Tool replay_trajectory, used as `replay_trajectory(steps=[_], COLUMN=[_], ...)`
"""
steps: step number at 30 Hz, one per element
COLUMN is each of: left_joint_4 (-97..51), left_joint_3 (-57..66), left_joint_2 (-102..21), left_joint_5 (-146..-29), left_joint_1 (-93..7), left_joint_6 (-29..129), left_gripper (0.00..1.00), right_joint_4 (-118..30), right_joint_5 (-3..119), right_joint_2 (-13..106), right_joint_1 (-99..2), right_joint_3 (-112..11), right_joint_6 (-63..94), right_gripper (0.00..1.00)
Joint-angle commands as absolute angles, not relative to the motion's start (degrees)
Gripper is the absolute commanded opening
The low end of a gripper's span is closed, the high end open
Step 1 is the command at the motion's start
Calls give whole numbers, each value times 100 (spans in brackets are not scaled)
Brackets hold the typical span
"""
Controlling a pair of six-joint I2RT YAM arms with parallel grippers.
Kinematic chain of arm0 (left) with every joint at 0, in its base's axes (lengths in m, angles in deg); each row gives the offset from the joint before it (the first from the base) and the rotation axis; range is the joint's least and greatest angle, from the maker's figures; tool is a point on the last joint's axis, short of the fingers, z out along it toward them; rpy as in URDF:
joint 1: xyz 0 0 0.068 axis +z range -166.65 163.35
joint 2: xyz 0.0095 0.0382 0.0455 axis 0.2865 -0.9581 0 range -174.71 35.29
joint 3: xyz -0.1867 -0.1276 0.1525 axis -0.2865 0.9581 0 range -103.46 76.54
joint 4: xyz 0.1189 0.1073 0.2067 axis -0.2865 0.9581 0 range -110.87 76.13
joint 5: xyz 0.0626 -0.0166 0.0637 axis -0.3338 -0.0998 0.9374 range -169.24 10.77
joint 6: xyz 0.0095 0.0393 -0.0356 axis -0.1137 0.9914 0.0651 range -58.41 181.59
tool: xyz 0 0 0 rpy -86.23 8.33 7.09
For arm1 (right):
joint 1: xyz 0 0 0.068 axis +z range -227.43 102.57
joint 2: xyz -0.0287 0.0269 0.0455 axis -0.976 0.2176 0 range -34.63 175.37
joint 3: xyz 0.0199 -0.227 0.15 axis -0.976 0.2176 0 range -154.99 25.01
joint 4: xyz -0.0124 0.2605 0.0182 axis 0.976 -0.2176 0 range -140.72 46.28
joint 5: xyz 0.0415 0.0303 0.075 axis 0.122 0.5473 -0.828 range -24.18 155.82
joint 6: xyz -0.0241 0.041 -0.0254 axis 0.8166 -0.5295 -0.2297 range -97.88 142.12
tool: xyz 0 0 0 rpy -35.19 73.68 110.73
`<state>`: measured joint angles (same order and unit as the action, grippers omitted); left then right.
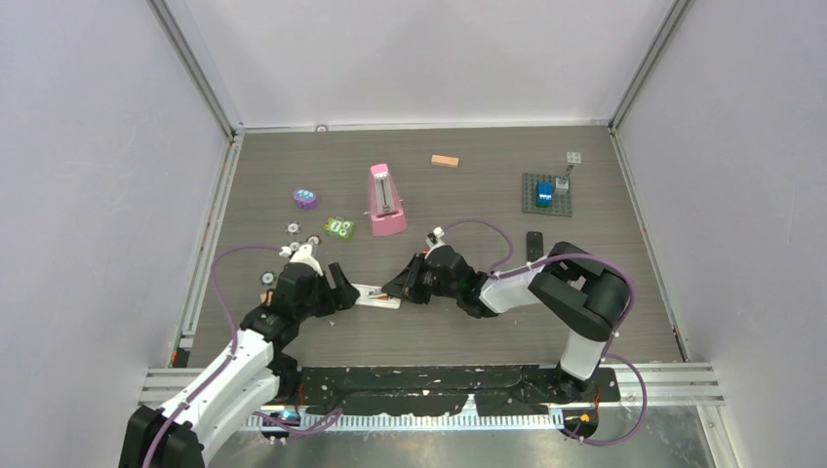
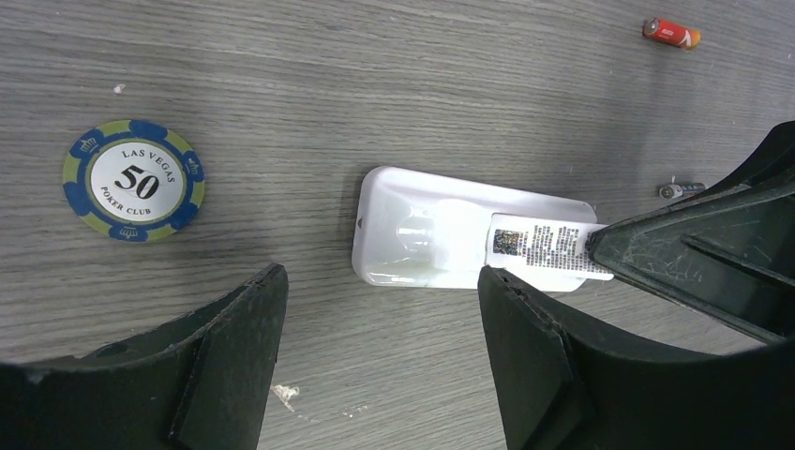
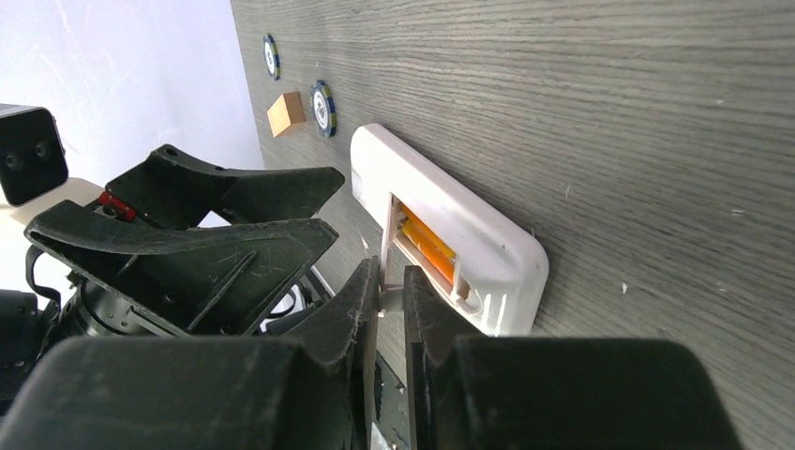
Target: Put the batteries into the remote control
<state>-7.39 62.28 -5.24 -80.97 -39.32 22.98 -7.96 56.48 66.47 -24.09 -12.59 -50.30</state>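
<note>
The white remote control [image 2: 422, 230] lies flat on the grey tabletop [image 2: 375, 84], back side up, between the two arms. The right gripper [image 3: 392, 281] has its jaws narrow, and they pinch a thin white piece at one end of the remote. I judge this piece to be the battery cover [image 3: 386, 244], lifted so that the compartment stands open. Inside the compartment two orange batteries are already seated. The left gripper [image 2: 382, 281] hangs at the other end of the remote with its jaws wide and holding nothing, probably ready to steady the body or to fetch a cell. One red battery [image 2: 670, 33] lies loose on the tabletop, well apart from the remote, so the loading seems not finished. A poker chip [image 2: 134, 180] rests near and is no part of the work.
</note>
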Motion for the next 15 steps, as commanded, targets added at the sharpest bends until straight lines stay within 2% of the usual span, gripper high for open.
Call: replay_trajectory(steps=[1,7,15], left_joint_4=[-1089,-1144,-1217], left_joint_3=[6257,6192,6139], left_joint_2=[-607,-785,-1019], left_joint_5=[-8076,-8152,-8315], left_joint_1=[-3895,-3897,-3897], left_joint_6=[2255,2241,2183], left_gripper=[75,76,77], right_joint_4=[-579,-633,-1050], right_joint_5=[5634,5562,5600], right_joint_2=[6757,6804,6606], right_joint_1=[-2409,-2404,-2409], right_joint_3=[-1345,-1325,-1289], right_joint_6=[-5075,-5117,-5038], right_gripper=[5,9,30])
